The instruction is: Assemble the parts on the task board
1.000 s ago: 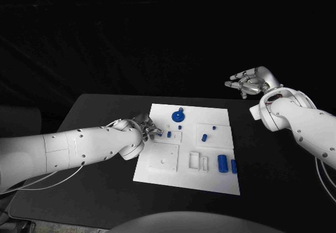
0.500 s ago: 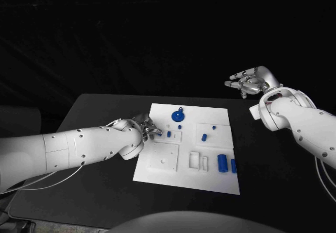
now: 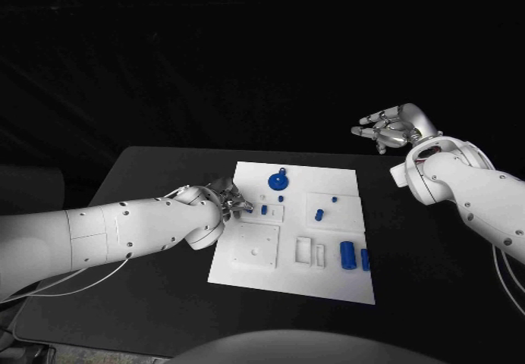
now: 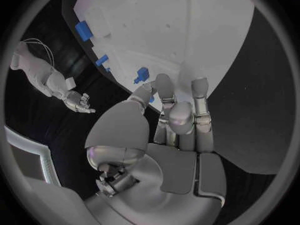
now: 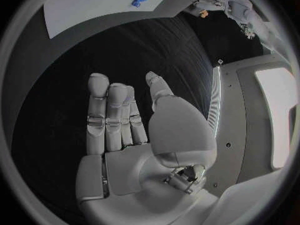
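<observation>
White task board (image 3: 328,284) lies flat mid-worktop; blue parts on it: a round disc (image 3: 279,181), several cylinders and small pegs.

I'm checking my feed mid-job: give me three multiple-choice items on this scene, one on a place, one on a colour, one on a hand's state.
1. Where is the left hand?
A. at the task board's left edge
B. beyond the table's far right corner
C. at the board's near edge

2. What colour is the round disc part on the board's far side?
A. red
B. blue
C. yellow

3. How is the right hand?
A. gripping a part
B. pressed flat on the board
C. raised off the board, holding nothing

Answers: 1 A, its fingers reach over the board's left edge. 2 B, the disc shows blue against the white plate. 3 C, its fingers are apart and nothing lies in them.
</observation>
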Robot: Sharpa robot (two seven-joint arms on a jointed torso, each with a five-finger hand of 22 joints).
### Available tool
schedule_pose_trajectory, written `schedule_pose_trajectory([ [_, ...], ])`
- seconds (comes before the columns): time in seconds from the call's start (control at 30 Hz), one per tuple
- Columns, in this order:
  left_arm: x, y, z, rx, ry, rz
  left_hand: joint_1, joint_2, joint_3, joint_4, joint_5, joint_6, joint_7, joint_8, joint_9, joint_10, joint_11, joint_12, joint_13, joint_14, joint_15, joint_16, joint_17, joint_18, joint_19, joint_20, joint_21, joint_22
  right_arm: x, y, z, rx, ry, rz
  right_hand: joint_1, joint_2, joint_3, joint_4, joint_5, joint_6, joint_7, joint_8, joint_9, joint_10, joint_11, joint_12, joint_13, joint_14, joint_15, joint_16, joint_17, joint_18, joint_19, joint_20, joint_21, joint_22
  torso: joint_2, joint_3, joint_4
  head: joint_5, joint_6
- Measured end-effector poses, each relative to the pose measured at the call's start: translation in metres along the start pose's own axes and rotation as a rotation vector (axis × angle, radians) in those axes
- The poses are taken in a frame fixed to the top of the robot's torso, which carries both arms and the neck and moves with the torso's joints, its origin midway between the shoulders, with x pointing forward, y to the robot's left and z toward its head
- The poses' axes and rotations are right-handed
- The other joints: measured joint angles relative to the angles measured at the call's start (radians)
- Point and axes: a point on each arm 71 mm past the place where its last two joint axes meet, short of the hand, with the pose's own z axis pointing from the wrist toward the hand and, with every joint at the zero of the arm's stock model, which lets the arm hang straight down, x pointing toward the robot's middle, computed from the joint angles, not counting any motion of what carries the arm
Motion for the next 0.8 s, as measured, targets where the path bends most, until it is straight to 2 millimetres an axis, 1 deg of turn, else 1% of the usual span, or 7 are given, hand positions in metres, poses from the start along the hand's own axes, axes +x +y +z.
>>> schedule_pose_trajectory([
  [0.5, -0.0004, 0.0005, -0.0003, 0.004, 0.011, 0.015, 0.001, -0.001, -0.003, -0.003, 0.008, 0.000, 0.000, 0.006, 0.000, 0.000, 0.000, 0.008, 0.000, 0.000, 0.000, 0.007, 0.010, 0.000, 0.000, 0.000, 0.000, 0.000, -0.0002, -0.0003, 0.0000, 0.001, 0.000, 0.000, 0.000, 0.000, 0.000, 0.000, 0.000, 0.000, 0.000, 0.000, 0.000, 0.000, 0.000, 0.000, 0.000, 0.000, 0.000, 0.000, 0.000, 0.000, 0.000, 0.000, 0.000, 0.000, 0.000, 0.0005, -0.0002, -0.002, -0.003],
  [0.8, -0.0007, 0.0001, 0.0003, 0.005, 0.013, 0.024, 0.000, -0.001, -0.006, -0.006, 0.008, 0.000, 0.000, 0.010, 0.000, 0.000, 0.000, 0.008, 0.000, 0.000, 0.001, 0.008, 0.013, 0.000, 0.000, 0.000, 0.004, 0.000, 0.0000, -0.0004, 0.0001, 0.001, 0.000, 0.000, 0.000, 0.000, 0.000, 0.000, 0.000, 0.000, 0.000, 0.000, 0.000, 0.000, 0.000, 0.000, 0.000, 0.000, 0.000, 0.000, 0.000, 0.000, 0.000, 0.000, 0.000, 0.000, 0.000, 0.0009, -0.0004, -0.002, -0.002],
])
